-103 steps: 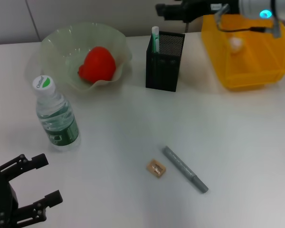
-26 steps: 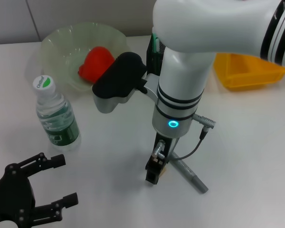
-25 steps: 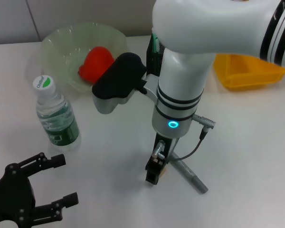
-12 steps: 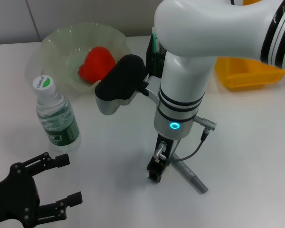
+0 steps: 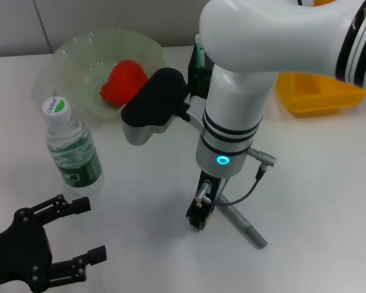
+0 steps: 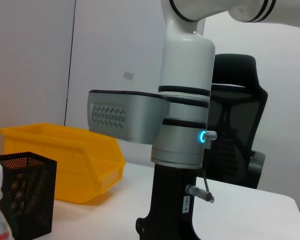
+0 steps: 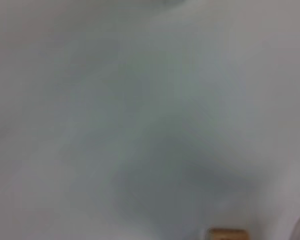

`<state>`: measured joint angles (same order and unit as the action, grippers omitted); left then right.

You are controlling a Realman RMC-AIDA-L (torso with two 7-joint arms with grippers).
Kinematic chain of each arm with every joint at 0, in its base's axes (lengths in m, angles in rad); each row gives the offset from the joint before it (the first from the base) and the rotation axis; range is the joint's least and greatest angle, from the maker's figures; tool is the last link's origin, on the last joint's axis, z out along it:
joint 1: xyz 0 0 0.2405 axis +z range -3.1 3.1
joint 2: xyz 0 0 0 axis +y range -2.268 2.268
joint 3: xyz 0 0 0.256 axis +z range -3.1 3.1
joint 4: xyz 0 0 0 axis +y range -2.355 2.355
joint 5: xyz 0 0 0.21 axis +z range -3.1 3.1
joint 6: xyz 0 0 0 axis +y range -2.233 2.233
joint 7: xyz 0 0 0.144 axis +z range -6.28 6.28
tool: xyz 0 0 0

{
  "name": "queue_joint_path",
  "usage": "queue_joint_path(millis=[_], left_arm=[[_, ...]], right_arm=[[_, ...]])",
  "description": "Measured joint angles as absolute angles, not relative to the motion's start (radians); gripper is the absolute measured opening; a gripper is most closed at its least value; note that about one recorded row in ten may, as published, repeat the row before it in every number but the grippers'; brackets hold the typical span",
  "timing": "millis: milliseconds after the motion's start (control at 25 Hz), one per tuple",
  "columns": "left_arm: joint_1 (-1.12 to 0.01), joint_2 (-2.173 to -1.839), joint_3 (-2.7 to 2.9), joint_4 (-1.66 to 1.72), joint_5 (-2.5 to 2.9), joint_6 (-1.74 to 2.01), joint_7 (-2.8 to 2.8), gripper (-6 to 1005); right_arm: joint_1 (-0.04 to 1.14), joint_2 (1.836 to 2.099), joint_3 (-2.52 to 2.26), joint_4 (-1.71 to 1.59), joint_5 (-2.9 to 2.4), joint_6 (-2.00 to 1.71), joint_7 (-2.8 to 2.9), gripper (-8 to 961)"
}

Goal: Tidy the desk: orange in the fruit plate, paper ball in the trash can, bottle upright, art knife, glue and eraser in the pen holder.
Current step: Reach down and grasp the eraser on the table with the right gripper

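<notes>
Eraser (image 7: 226,233) lies under the right gripper (image 5: 198,220), which points straight down at the surface (image 5: 317,183); whether it is wide or narrow I cannot tell. Just beside it lies the grey art knife (image 5: 244,226). Beyond the gripper the right arm hides most of the black pen holder (image 5: 199,58); farther off stand the fruit plate (image 5: 79,55) with a red fruit (image 5: 125,79), the upright bottle (image 5: 73,152) and the yellow bin (image 5: 317,94). Near the front edge the left gripper (image 5: 70,235) hovers wide. Only the left wrist view shows an office chair (image 6: 237,130) and pale walls.
</notes>
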<state>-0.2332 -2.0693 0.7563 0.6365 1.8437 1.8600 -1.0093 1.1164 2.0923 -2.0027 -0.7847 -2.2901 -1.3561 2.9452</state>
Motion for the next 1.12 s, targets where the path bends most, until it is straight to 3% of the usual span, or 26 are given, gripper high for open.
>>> queue_joint_path(millis=[480,1120], left_arm=[[-0.233,-2.069,0.756,0.637,1.838,1.861,-1.011,844],[-0.251,-2.069,0.756,0.621,1.841,1.854,-1.010,844]], right_arm=[[0.973,2.084,-1.733,-1.078,-2.481,-1.559,2.903,319],[1.054,2.094,-1.846,-0.913,-2.381,-1.452,2.891,326]])
